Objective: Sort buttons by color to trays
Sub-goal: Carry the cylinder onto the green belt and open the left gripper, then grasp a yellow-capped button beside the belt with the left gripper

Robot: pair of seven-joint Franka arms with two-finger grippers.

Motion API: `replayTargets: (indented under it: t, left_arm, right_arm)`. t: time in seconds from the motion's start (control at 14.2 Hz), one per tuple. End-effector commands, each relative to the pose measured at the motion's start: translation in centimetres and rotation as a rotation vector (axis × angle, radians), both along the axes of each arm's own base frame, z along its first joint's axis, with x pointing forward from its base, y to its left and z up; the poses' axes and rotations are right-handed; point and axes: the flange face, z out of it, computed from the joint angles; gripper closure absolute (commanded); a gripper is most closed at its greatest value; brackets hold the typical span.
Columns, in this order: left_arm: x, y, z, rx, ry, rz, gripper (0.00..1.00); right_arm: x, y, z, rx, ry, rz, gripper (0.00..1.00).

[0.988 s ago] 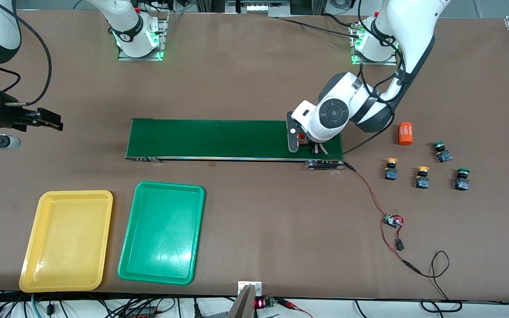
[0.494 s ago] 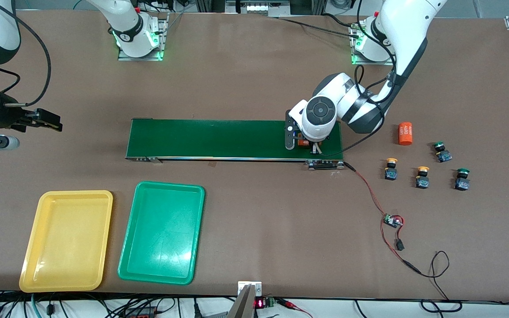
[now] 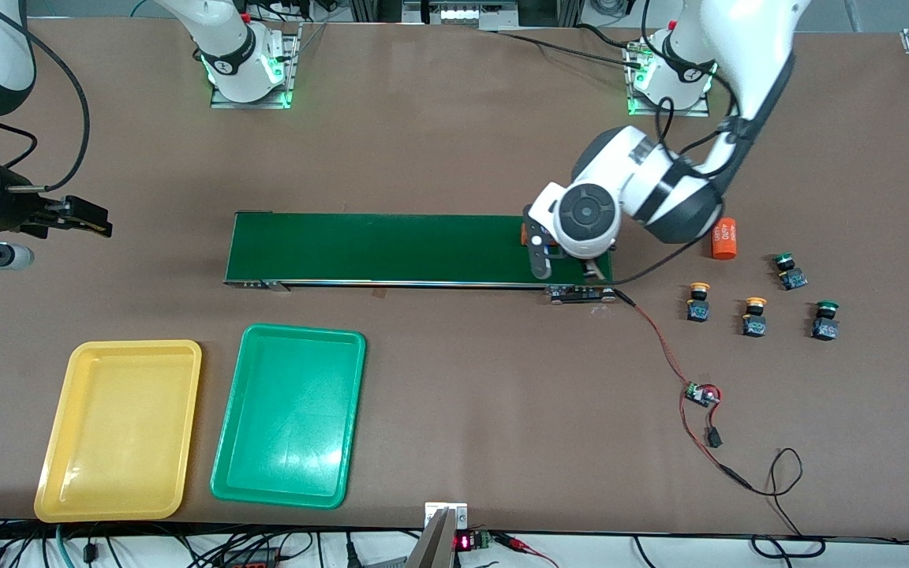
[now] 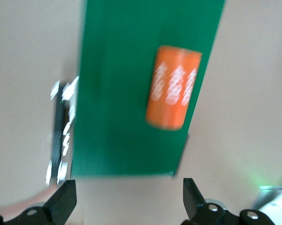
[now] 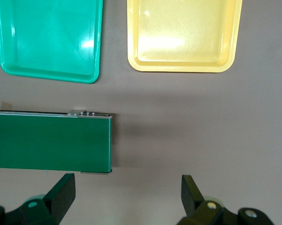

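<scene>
The brown surface [image 3: 454, 394] carries a long dark green conveyor belt [image 3: 391, 248] lying across its middle. Nearer the front camera, toward the right arm's end, two trays sit side by side without touching: the yellow tray [image 3: 119, 430] at the outer end and the green tray [image 3: 290, 416] just beside it, neither holding anything. The left arm reaches down over the belt's end toward its own side, and the left claw [image 4: 126, 199] hangs above that end with its fingers spread wide and holding nothing; directly under it an orange cylinder [image 4: 172, 93] lies on its side on the belt, close to the belt's edge. The right arm waits at its end of the surface, the right claw [image 5: 126, 197] up in the air with fingers released and empty, over bare surface just off the belt's other end. A second orange cylinder [image 3: 724, 237] lies on the surface past the belt, toward the left arm's end. Near it stand the four buttons, all apart: two yellow-capped ones [image 3: 697, 303] [image 3: 754, 315] and two green-capped ones [image 3: 789, 271] [image 3: 824, 319], well away from both trays.
</scene>
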Motion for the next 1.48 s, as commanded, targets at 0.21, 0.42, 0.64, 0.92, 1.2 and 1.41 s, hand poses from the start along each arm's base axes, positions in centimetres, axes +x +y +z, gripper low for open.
replayTargets:
  t: [0.21, 0.42, 0.64, 0.92, 1.2, 1.41]
  left_arm:
    - [5.0, 10.9, 2.6, 0.149, -0.088, 0.578, 0.00]
    - [5.5, 13.4, 1.6, 0.236, -0.121, 0.811, 0.00]
    - [7.2, 17.2, -0.4, 0.255, -0.168, 1.035, 0.00]
    - [6.5, 20.7, -4.7, 0.326, -0.193, 1.027, 0.00]
    - [4.1, 23.9, -11.1, 0.182, -0.259, 1.069, 0.00]
    - [3.7, 24.1, -12.9, 0.115, -0.331, 1.044, 0.00]
  right_arm:
    - [0.4, -0.3, 0.3, 0.019, -0.008, 0.000, 0.00]
    - [0.4, -0.2, 0.3, 0.019, -0.008, 0.002, 0.00]
    - [0.4, -0.3, 0.3, 0.019, -0.008, 0.000, 0.00]
    - [0.4, -0.3, 0.3, 0.019, -0.008, 0.000, 0.00]
    - [0.4, -0.3, 0.3, 0.019, -0.008, 0.000, 0.00]
    - [0.4, -0.4, 0.3, 0.019, -0.008, -0.001, 0.00]
